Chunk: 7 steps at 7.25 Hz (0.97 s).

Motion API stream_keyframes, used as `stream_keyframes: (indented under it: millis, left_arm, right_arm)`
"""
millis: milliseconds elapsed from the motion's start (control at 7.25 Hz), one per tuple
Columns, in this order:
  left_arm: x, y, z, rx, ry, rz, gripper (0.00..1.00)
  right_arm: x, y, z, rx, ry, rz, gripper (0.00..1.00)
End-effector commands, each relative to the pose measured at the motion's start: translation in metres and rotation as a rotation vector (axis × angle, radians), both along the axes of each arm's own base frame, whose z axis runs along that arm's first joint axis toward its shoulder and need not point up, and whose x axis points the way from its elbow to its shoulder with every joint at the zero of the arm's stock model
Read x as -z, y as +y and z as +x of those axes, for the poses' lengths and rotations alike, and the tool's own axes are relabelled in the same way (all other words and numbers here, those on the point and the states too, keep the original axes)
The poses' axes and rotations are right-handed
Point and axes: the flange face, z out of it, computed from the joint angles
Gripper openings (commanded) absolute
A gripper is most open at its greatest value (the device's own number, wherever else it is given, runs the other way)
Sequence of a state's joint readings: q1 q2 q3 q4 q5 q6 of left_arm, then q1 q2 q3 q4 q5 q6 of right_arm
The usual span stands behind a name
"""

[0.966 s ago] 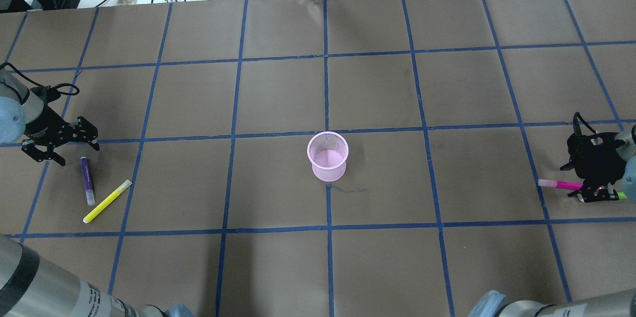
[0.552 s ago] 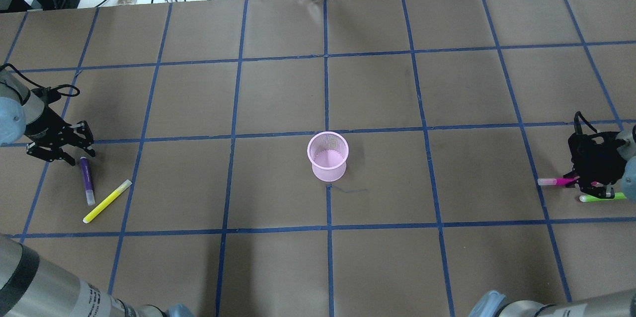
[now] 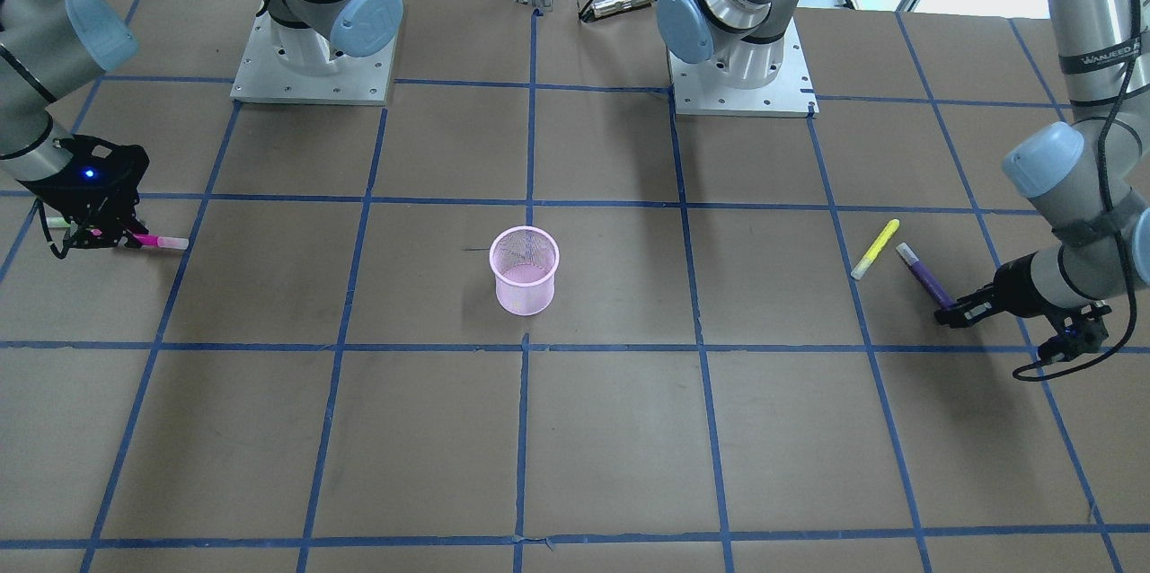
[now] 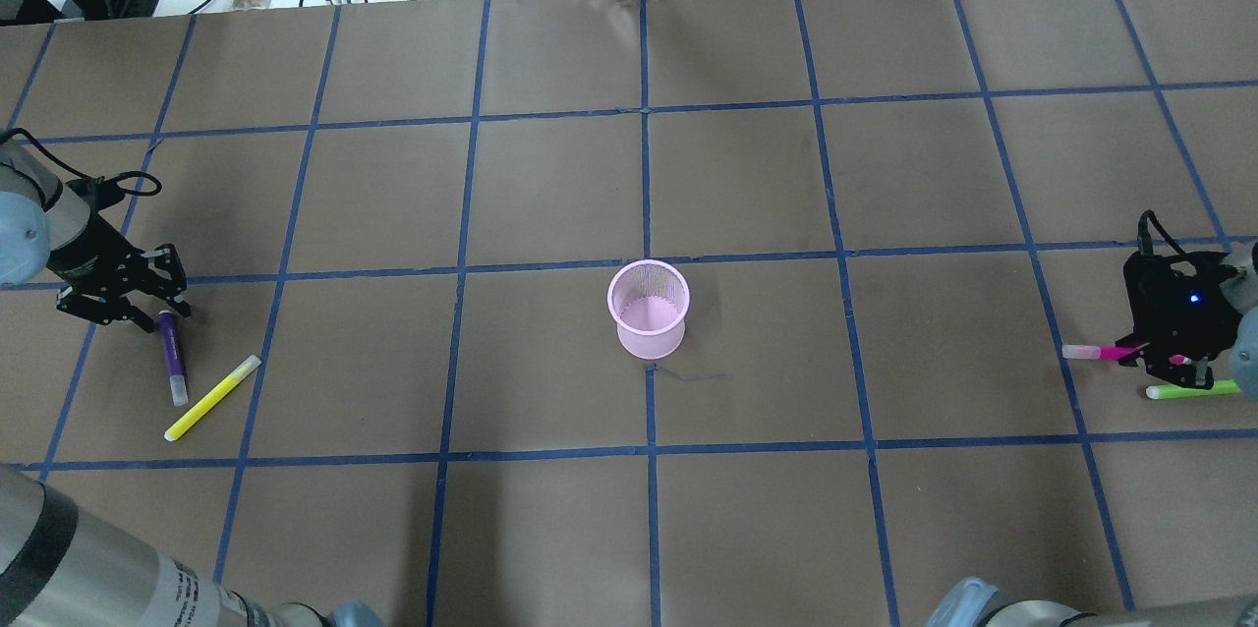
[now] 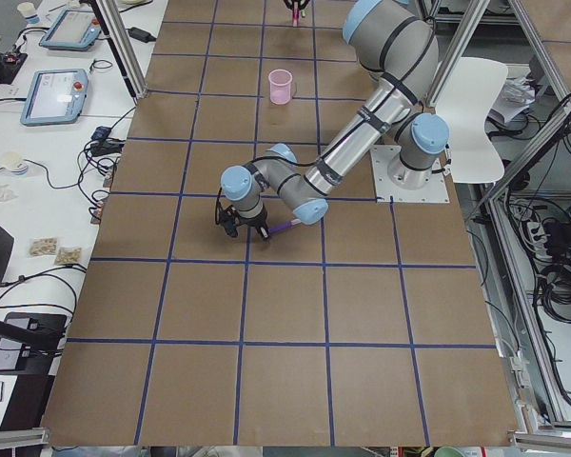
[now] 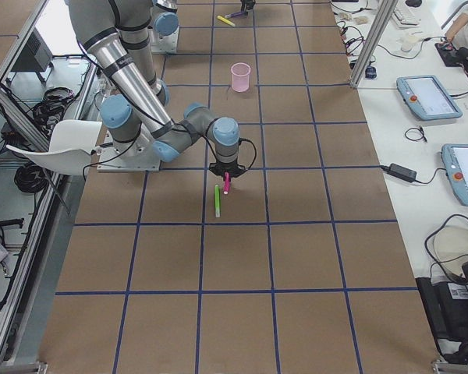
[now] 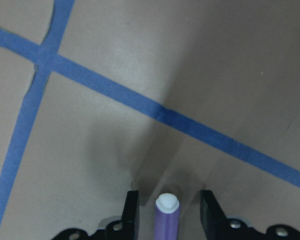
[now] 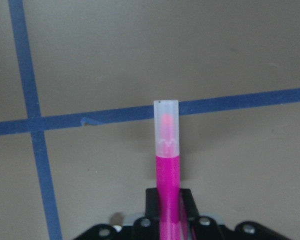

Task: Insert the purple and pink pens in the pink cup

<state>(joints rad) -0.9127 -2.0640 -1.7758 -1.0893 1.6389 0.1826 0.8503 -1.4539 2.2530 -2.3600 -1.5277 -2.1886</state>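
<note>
Right tool [image 8: 168, 200] is clamped on the pink pen [image 8: 166, 165] near the surface's [image 4: 747, 185] right edge, probably for carrying. Left tool [image 7: 168, 207] is open astride the purple pen [image 4: 172, 357] at the left edge, not yet gripping. The pink cup [image 4: 649, 308] stands mid-surface, reachable by both.

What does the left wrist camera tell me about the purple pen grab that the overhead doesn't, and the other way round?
Only the left wrist view: the white end of the purple pen sits between the fingers of the left gripper with a gap on each side, so the jaws stand open, not yet clamped. Only the overhead: the yellow pen beside it, the pink cup upright mid-table, and the right gripper shut on the pink pen. Both: the left gripper down at the purple pen's end, on the brown table.
</note>
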Motion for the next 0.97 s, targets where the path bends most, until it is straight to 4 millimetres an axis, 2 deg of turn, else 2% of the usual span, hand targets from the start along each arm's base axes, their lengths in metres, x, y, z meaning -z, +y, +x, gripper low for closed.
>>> stream_keyframes:
  millis: [0, 138, 276, 414, 552, 828]
  left_arm:
    - [0.0, 0.003, -0.002, 0.004, 0.007, 0.027, 0.12]
    - [-0.004, 0.002, 0.001, 0.009, -0.008, 0.035, 0.0]
    - [-0.006, 0.002, -0.001, 0.013, -0.007, 0.041, 0.0]
    - [-0.012, 0.0, -0.002, 0.022, -0.012, 0.029, 0.0]
    - [-0.022, -0.004, 0.002, 0.029, -0.029, 0.006, 0.0]
    - [-0.083, -0.027, 0.02, 0.058, -0.141, -0.044, 0.0]
  right_arm:
    - [-0.045, -0.005, 0.045, -0.089, 0.065, -0.052, 0.0]
    - [-0.058, -0.006, 0.068, -0.135, 0.081, -0.06, 0.0]
    - [-0.072, -0.004, 0.093, -0.167, 0.086, -0.072, 0.0]
    - [-0.087, 0.0, 0.129, -0.16, 0.076, -0.077, 0.0]
    - [-0.092, -0.001, 0.168, -0.172, 0.073, -0.088, 0.0]
    - [-0.1, 0.003, 0.246, -0.15, 0.081, -0.11, 0.01]
